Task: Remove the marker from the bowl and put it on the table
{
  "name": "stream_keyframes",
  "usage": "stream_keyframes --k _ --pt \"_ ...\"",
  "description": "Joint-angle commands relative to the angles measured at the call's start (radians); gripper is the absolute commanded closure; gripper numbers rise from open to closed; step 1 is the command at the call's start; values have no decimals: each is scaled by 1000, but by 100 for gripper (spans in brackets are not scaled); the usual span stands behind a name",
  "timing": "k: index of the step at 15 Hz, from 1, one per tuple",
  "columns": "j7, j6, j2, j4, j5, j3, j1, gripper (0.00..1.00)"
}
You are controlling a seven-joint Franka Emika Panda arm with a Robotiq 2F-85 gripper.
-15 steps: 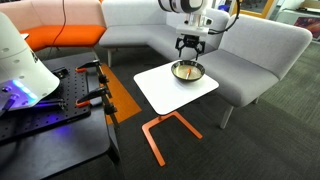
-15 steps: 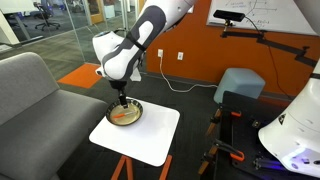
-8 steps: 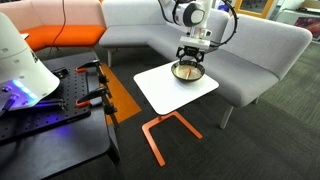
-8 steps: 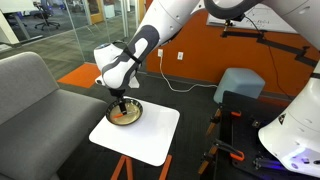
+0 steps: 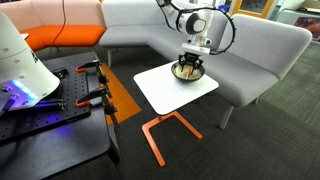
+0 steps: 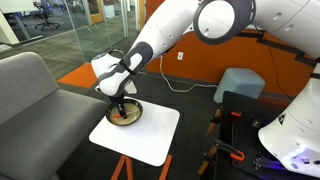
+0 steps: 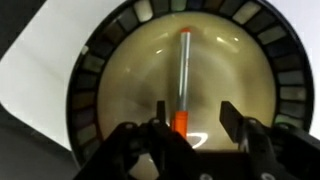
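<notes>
So the gripper (image 7: 196,120) is down inside the bowl (image 7: 100,62) with its fingers (image 7: 161,115) spread apart, nothing clamped between them. In the wrist view the bowl pretty much fills the picture: dark rim with pale patches all round, yellowish inside. The marker (image 7: 183,75) lies flat on the bottom and runs almost straight from 12 o'clock to 6 o'clock through the middle. It's silver-grey, with a brighter orange bit at the 6 o'clock end. That end sits between the two fingers, closer to the one at 7 o'clock than the one at 5 o'clock. Whether that finger actually touches it, can't tell, it's too blurry down there. A slice of the white table (image 7: 35,60) shows past the rim at 9 o'clock. In both exterior views the arm (image 6: 160,40) comes down from above and the gripper tip is inside the bowl rim; the marker's orange end can be picked out in both. In an exterior view the bowl (image 5: 199,74) sits toward the 1 o'clock corner of the table (image 5: 165,92), with the orange frame (image 5: 160,128) underneath and a grey sofa (image 5: 260,50) right behind. In an exterior view the bowl (image 6: 134,114) is at the 11 o'clock corner of the tabletop (image 6: 140,138), with the sofa (image 6: 30,85) just beside the table at 9 o'clock.
</notes>
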Motion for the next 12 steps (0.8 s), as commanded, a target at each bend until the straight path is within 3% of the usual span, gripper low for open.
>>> stream_keyframes --k 1,5,12 --pt "-15 -78 64 118 -2 -2 14 68" --pt "0 -76 74 155 3 -5 19 99" --pt "-20 -128 -51 67 23 18 -28 96"
